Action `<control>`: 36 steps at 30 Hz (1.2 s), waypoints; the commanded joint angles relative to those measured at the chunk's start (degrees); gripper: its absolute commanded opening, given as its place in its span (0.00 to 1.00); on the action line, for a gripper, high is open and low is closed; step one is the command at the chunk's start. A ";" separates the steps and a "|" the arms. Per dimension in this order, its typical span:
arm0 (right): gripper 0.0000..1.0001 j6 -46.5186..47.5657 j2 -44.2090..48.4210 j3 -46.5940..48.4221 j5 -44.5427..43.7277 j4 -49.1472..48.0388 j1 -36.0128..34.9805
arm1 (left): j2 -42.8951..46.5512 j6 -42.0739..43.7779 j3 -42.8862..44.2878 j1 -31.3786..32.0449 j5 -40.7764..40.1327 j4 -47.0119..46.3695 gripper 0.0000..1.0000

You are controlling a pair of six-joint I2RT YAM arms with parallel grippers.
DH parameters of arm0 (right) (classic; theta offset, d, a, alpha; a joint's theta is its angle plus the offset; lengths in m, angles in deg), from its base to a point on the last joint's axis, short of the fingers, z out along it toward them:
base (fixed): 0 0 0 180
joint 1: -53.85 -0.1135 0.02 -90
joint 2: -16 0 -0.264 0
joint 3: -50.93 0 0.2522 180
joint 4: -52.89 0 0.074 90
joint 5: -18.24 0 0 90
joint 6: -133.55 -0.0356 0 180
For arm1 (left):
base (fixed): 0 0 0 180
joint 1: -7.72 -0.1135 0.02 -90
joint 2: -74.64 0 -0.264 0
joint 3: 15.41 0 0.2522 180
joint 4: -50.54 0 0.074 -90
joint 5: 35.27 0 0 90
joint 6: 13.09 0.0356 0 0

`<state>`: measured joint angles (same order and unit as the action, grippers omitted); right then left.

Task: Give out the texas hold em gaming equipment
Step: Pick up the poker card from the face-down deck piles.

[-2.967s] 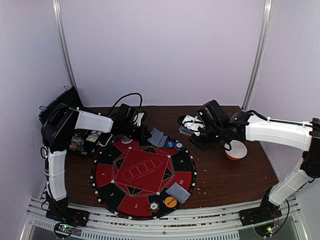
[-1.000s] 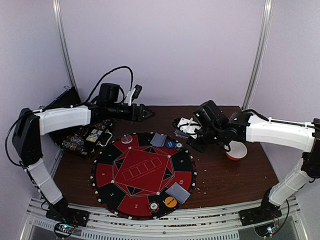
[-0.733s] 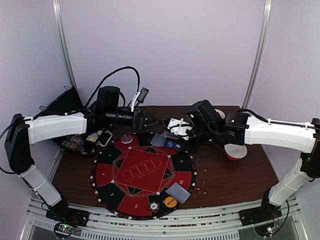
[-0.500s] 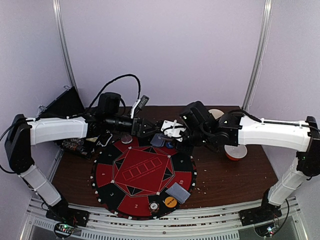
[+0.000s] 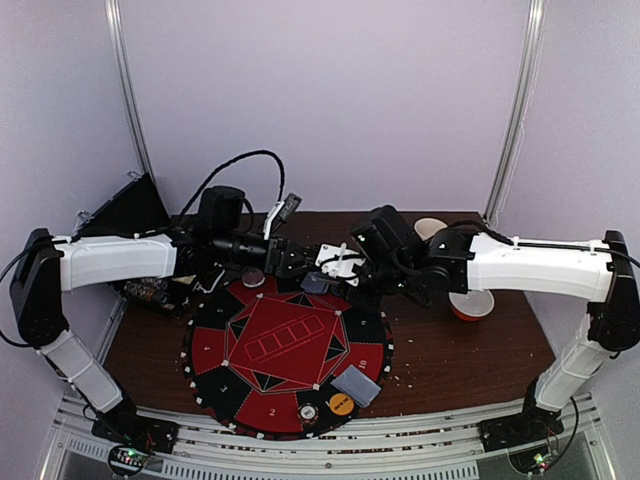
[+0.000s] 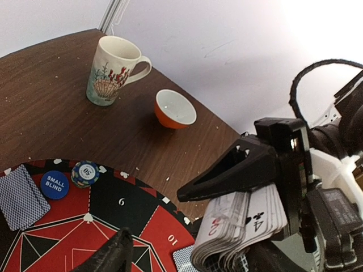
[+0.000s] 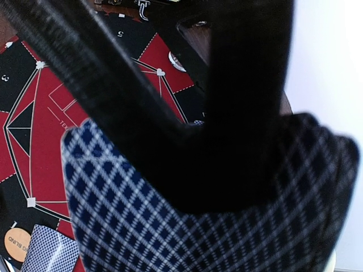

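Over the far rim of the round red-and-black mat, my right gripper is shut on a deck of playing cards; its black finger lies across the top, white faces showing. The deck's blue-checked back fills the right wrist view. My left gripper faces the deck, open, with one finger low on the left. Dealt card pairs lie on the mat. So do a blue small-blind button, a chip and an orange button.
A patterned mug and a white-and-orange bowl stand on the brown table beyond the mat, to the right. A box of chips sits at the left by the left arm. Crumbs dot the wood.
Both arms have swung in toward each other over the mat's far rim. The right brought the deck leftward from near the bowl, and the left gripper now meets it.
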<state>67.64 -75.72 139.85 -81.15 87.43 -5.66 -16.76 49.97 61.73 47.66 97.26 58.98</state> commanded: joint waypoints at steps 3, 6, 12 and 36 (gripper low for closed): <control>0.29 0.45 -0.27 2.04 0.64 -1.14 -0.61 | -1.98 7.31 5.65 1.72 -8.32 9.43 0.53; 0.29 0.67 0.28 1.46 0.12 -1.09 -0.67 | 0.31 7.71 4.76 1.53 -12.98 9.98 0.41; 0.29 0.62 0.82 0.49 -0.79 -0.70 -0.44 | 1.91 7.42 3.91 0.46 -13.25 10.74 0.30; 0.29 -1.33 1.84 -1.65 0.42 -0.30 2.67 | 5.83 8.85 2.73 -2.56 -4.20 10.11 0.00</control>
<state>67.25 -75.94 139.26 -82.48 87.50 -3.87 -13.08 57.57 65.18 47.00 91.99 70.26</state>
